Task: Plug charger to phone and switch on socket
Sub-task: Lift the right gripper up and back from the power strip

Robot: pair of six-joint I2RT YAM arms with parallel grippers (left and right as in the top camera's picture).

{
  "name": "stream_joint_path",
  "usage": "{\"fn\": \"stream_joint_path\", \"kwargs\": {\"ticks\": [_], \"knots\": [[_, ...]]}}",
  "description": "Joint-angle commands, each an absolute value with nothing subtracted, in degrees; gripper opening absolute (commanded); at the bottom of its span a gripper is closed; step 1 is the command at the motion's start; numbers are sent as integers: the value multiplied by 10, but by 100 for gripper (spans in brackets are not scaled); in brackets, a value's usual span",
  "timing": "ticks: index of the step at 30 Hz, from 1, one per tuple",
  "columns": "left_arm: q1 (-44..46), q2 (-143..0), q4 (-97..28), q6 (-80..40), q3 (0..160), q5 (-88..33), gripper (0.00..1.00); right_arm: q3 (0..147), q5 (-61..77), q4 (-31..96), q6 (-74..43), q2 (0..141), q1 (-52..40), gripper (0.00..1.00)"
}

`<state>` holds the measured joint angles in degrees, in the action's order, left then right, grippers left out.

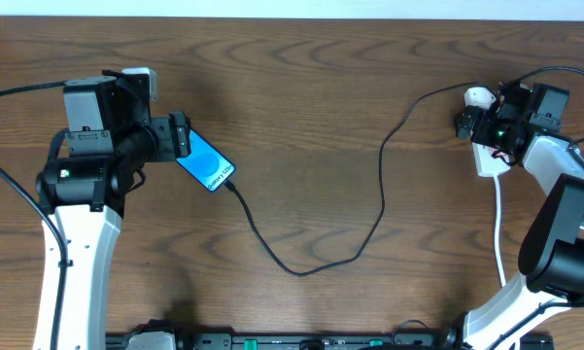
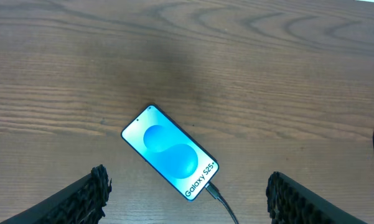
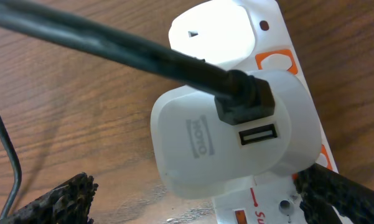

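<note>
Right hand (image 3: 199, 198), spread wide, hovers over the narrow white power strip (image 3: 269, 210); blue-screened phone (image 2: 169, 152) looks plugged in, so switching on follows.

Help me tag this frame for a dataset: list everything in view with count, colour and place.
phone: 1, blue screen, flat on the table's left side
charger: 1, black, runs from the phone's end across the table to the adapter
adapter: 1, white, plugged into the socket, one USB port free
empty outlet: 1, white, in the socket beside the adapter
socket: 1, white with orange-red marks, table's right side
cord: 1, white, from the socket toward the near edge
table: 1, brown wood
left gripper: 1, black, open, above the phone
right gripper: 1, black, open, at the adapter
</note>
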<state>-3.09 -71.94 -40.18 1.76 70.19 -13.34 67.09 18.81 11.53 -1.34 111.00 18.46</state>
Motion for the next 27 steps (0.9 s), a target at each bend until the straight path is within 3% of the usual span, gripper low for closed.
{"fn": "stream_joint_path", "kwargs": {"ticks": [1, 15, 27], "knots": [[-31, -723, -403, 25, 705, -128, 82, 643, 333, 134, -34, 1136, 129, 99], [-31, -723, -403, 26, 705, -128, 82, 644, 277, 152, -69, 1122, 175, 99], [-31, -723, -403, 26, 705, -128, 82, 644, 139, 216, -84, 1000, 175, 99]]}}
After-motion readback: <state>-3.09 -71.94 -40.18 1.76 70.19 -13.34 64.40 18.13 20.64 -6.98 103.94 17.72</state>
